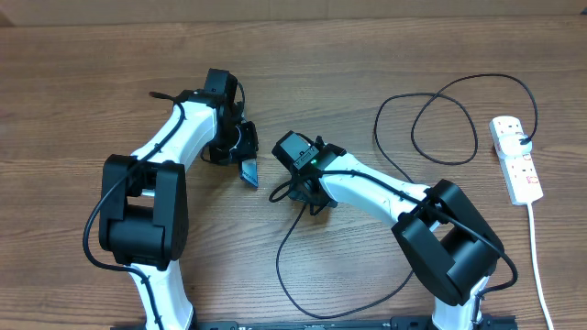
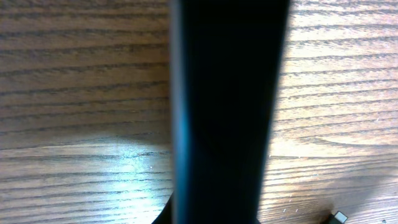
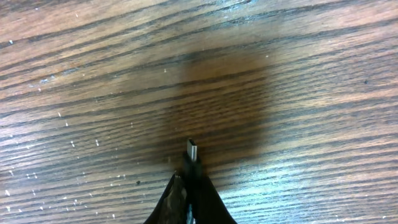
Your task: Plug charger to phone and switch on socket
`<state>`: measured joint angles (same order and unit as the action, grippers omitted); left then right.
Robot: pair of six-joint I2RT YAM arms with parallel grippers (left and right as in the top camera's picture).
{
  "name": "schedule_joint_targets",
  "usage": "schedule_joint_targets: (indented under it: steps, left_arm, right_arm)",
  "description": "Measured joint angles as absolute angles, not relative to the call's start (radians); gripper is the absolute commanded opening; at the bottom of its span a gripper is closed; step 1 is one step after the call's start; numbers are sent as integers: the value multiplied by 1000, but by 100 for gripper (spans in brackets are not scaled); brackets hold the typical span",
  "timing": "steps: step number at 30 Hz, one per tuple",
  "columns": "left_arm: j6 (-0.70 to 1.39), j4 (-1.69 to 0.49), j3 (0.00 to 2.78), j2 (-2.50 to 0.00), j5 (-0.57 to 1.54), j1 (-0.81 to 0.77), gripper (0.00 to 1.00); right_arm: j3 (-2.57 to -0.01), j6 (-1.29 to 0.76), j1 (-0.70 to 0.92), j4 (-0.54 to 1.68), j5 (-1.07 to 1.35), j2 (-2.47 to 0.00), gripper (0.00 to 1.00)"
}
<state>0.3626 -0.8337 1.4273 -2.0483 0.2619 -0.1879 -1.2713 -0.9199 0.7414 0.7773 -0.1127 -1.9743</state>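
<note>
The phone [image 1: 249,171] stands tilted on edge just left of the table's middle, and my left gripper [image 1: 237,151] is shut on it. In the left wrist view the phone [image 2: 227,112] is a dark slab filling the centre and hiding the jaws. The charger [image 1: 279,260] is a thin black cable looping across the table. My right gripper [image 1: 295,189] is shut on its connector end, a short way right of the phone. The right wrist view shows my right gripper [image 3: 189,186] pinching the plug, with the metal tip [image 3: 193,150] poking out just above the wood. The socket [image 1: 516,158] lies at the far right.
The socket's white cord [image 1: 537,257] runs toward the front edge on the right. The charger's loops [image 1: 474,137] spread between my right arm and the socket. A small connector tip [image 2: 340,218] shows at the bottom right of the left wrist view.
</note>
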Motion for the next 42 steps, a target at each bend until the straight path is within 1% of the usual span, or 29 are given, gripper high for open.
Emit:
schedule_joint_targets:
  steps: [4, 5, 8, 11, 15, 19, 21, 25, 30, 34, 38, 42]
  left_arm:
    - [362, -833, 1427, -2048, 275, -187, 4]
    - [356, -828, 1427, -2048, 290, -187, 4]
    - [300, -768, 1425, -2049, 404, -174, 4]
    - [229, -696, 1424, -2049, 590, -150, 5]
    - [163, -636, 1422, -2044, 858, -75, 4]
    - [118, -605, 1420, -2023, 1050, -16, 4]
    - [101, -576, 1420, -2009, 1175, 8, 4]
    - [93, -556, 1420, -1997, 1369, 13, 5]
    - [94, -572, 1420, -1975, 1473, 10, 5]
    - [178, -569, 1417, -1893, 1440, 11, 4]
    - [358, -503, 1414, -1751, 1325, 14, 5]
    - [495, -477, 1414, -1646, 1235, 14, 4]
  right_arm:
    - [-1271, -899, 741, 783, -106, -1974, 4]
    - [-1271, -859, 741, 776, -96, -1974, 4]
    - [-1271, -751, 740, 738, -48, -1971, 4]
    - [-1271, -648, 733, 732, 56, -1929, 4]
    - [-1271, -495, 660, 727, 305, -1766, 4]
    - [-1271, -355, 602, 735, 527, -1624, 4]
    - [-1271, -258, 588, 749, 675, -1574, 4]
    - [-1258, -76, 582, 760, 950, -1563, 4]
    - [-1196, 59, 582, 733, 1158, -1565, 4]
    - [-1188, 27, 580, 626, 1192, -1565, 4]
    - [-1185, -160, 576, 423, 1143, -1566, 4]
    - [-1185, -334, 579, 287, 1100, -1567, 4]
